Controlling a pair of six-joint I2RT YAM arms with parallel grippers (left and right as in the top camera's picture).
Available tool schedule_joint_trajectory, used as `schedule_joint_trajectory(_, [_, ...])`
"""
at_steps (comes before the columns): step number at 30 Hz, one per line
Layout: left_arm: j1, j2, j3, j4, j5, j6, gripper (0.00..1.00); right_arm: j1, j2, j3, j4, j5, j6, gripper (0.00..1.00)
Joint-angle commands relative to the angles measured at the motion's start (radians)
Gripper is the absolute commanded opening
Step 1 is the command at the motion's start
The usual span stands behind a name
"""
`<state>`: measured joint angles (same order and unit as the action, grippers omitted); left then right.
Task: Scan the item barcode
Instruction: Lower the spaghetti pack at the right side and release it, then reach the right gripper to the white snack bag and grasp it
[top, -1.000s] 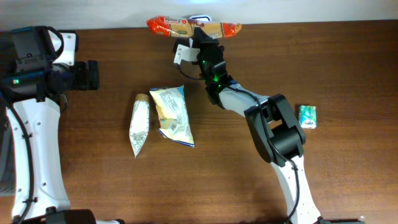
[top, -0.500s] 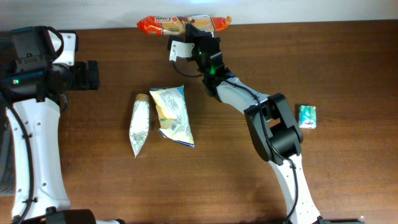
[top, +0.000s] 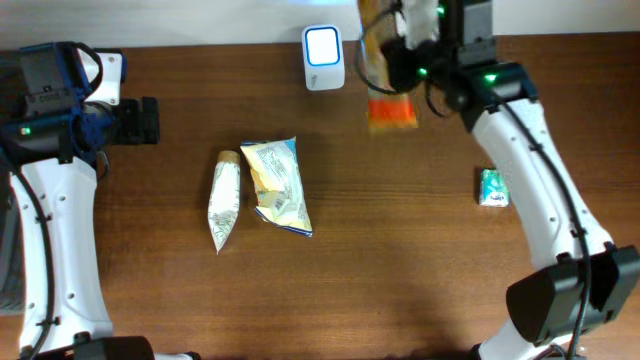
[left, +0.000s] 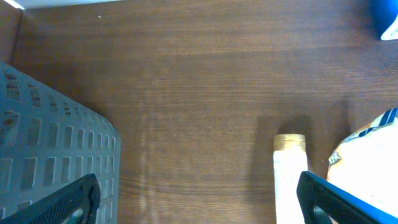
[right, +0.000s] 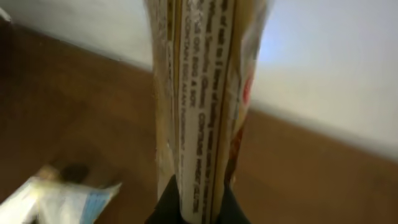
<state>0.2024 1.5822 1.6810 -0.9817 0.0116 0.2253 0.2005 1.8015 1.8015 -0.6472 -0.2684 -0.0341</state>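
1. The right hand (right: 194, 210) is pinching shut on a long snack packet (right: 200, 93), gripping its middle.
2. The packet is sitting raised over the table (top: 400, 280), just right of the lit scanner (top: 323, 45) at the far edge.
3. The left hand (top: 148, 120) is gaping wide, holding nothing.
4. A cone (top: 224, 200), pouch (top: 278, 185) and green pack (top: 494, 187) are lying on the table.

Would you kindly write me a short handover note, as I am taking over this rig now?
Left gripper: open, empty, far left.
Right gripper: shut on the orange snack packet, held up just right of the scanner.
Done: packet picked up.
Left: put the packet down on the right, after its pass over the scanner; no barcode shows in these views.
On the table: white cone packet, white-and-yellow bag, small green packet.
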Motion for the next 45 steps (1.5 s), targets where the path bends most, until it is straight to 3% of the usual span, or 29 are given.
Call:
schedule_joint_trajectory(1, [0.003, 0.000, 0.002, -0.001, 0.010, 0.016, 0.99, -0.100, -0.069, 0.033, -0.268, -0.107, 0.095, 0.04])
schedule_joint_trajectory(4, [0.003, 0.000, 0.002, -0.001, 0.010, 0.016, 0.99, -0.194, -0.016, 0.013, -0.517, -0.008, 0.060, 0.04])
schedule_joint_trajectory(7, [0.003, 0.000, 0.002, -0.001, 0.010, 0.016, 0.99, -0.248, 0.074, -0.087, -0.535, -0.008, -0.109, 0.04])
schedule_joint_trajectory(10, [0.003, 0.000, 0.002, -0.001, 0.010, 0.016, 0.99, -0.249, 0.181, -0.104, -0.536, -0.007, -0.134, 0.04])
schedule_joint_trajectory(12, [0.003, 0.000, 0.002, -0.001, 0.010, 0.016, 0.99, -0.262, 0.229, -0.103, -0.544, -0.007, -0.134, 0.44])
schedule_joint_trajectory(13, [0.003, 0.000, 0.002, -0.001, 0.010, 0.015, 0.99, -0.280, 0.228, -0.101, -0.552, 0.011, -0.133, 0.55])
schedule_joint_trajectory(14, [0.003, 0.000, 0.002, -0.001, 0.010, 0.016, 0.99, -0.300, 0.224, -0.089, -0.565, 0.019, -0.130, 0.73])
schedule_joint_trajectory(17, [0.003, 0.000, 0.002, -0.001, 0.010, 0.016, 0.99, -0.332, 0.224, 0.024, -0.649, -0.064, -0.089, 0.99])
schedule_joint_trajectory(20, [0.003, 0.000, 0.002, -0.001, 0.010, 0.016, 0.99, -0.278, 0.227, 0.082, -0.625, -0.397, -0.089, 0.99])
schedule_joint_trajectory(22, [0.003, 0.000, 0.002, -0.001, 0.010, 0.016, 0.99, -0.190, 0.234, 0.082, -0.577, -0.443, -0.089, 0.99])
schedule_joint_trajectory(23, [0.003, 0.000, 0.002, -0.001, 0.010, 0.016, 0.99, -0.098, 0.234, 0.082, -0.533, -0.443, -0.105, 0.89])
schedule_joint_trajectory(24, [0.003, 0.000, 0.002, -0.001, 0.010, 0.016, 0.99, -0.011, 0.234, 0.082, -0.481, -0.429, -0.108, 0.72])
schedule_joint_trajectory(25, [0.003, 0.000, 0.002, -0.001, 0.010, 0.016, 0.99, 0.081, 0.234, 0.082, -0.414, -0.369, -0.107, 0.68])
schedule_joint_trajectory(27, [0.003, 0.000, 0.002, -0.001, 0.010, 0.016, 0.99, 0.238, 0.255, 0.082, -0.280, -0.149, -0.063, 0.70])
schedule_joint_trajectory(29, [0.003, 0.000, 0.002, -0.001, 0.010, 0.016, 0.99, 0.319, 0.318, 0.082, -0.172, -0.051, -0.062, 0.80])
schedule_joint_trajectory(31, [0.003, 0.000, 0.002, -0.001, 0.010, 0.016, 0.99, 0.349, 0.436, 0.082, -0.037, -0.058, -0.063, 0.86])
schedule_joint_trajectory(35, [0.003, 0.000, 0.002, -0.001, 0.010, 0.016, 0.99, 0.349, 0.531, 0.082, 0.025, -0.145, -0.062, 0.86])
schedule_joint_trajectory(36, [0.003, 0.000, 0.002, -0.001, 0.010, 0.016, 0.99, 0.349, 0.544, 0.082, 0.027, -0.172, -0.062, 0.75])
schedule_joint_trajectory(37, [0.003, 0.000, 0.002, -0.001, 0.010, 0.016, 0.99, 0.349, 0.557, 0.082, 0.027, -0.176, -0.062, 0.55])
schedule_joint_trajectory(38, [0.003, 0.000, 0.002, -0.001, 0.010, 0.016, 0.99, 0.347, 0.558, 0.082, 0.018, -0.176, -0.062, 0.23])
schedule_joint_trajectory(39, [0.003, 0.000, 0.002, -0.001, 0.010, 0.016, 0.99, 0.341, 0.552, 0.083, 0.008, -0.177, -0.062, 0.11])
schedule_joint_trajectory(40, [0.003, 0.000, 0.002, -0.001, 0.010, 0.016, 0.99, 0.328, 0.535, 0.083, -0.014, -0.177, -0.062, 0.04])
schedule_joint_trajectory(43, [0.003, 0.000, 0.002, -0.001, 0.010, 0.016, 0.99, 0.277, 0.435, 0.100, -0.138, -0.154, -0.021, 0.04])
schedule_joint_trajectory(45, [0.003, 0.000, 0.002, -0.001, 0.010, 0.016, 0.99, 0.243, 0.344, 0.100, -0.266, -0.003, 0.256, 0.04])
